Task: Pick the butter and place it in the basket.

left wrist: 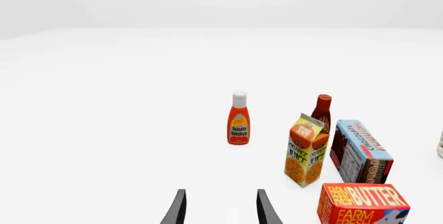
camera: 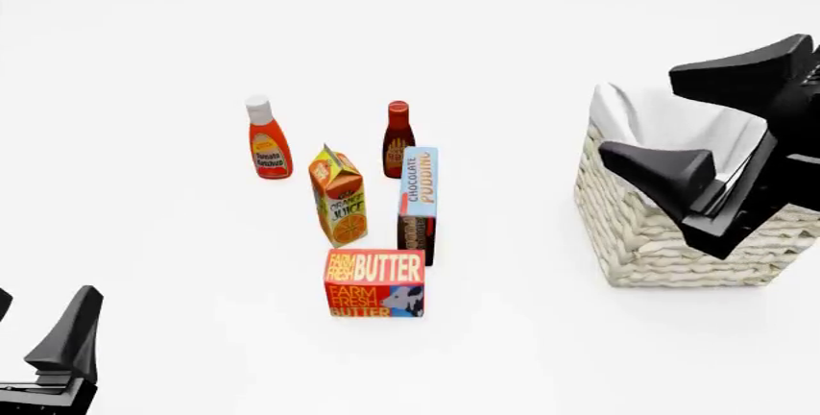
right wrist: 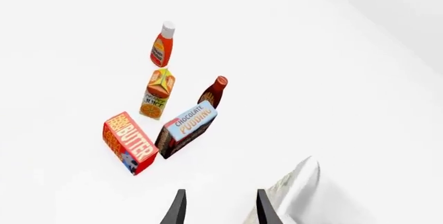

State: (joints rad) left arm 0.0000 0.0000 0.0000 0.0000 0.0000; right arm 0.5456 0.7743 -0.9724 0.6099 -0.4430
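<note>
Nearest the arms sat the red-and-orange rectangular butter carton [camera: 374,283], long side crosswise. Left gripper [camera: 52,343] looked closer, right gripper [camera: 717,141] hovered over the cream wicker basket [camera: 666,242]; both jaws spread, empty.

Butter [camera: 374,283] left of basket [camera: 640,232]

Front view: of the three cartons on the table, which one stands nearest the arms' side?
The red and orange butter carton. It stands in front of both the gabled orange juice carton and the slim blue-topped chocolate pudding box, which are farther back.

Butter [camera: 374,283] red-orange, white-yellow lettering; basket [camera: 640,232] cream wicker, white liner.
</note>
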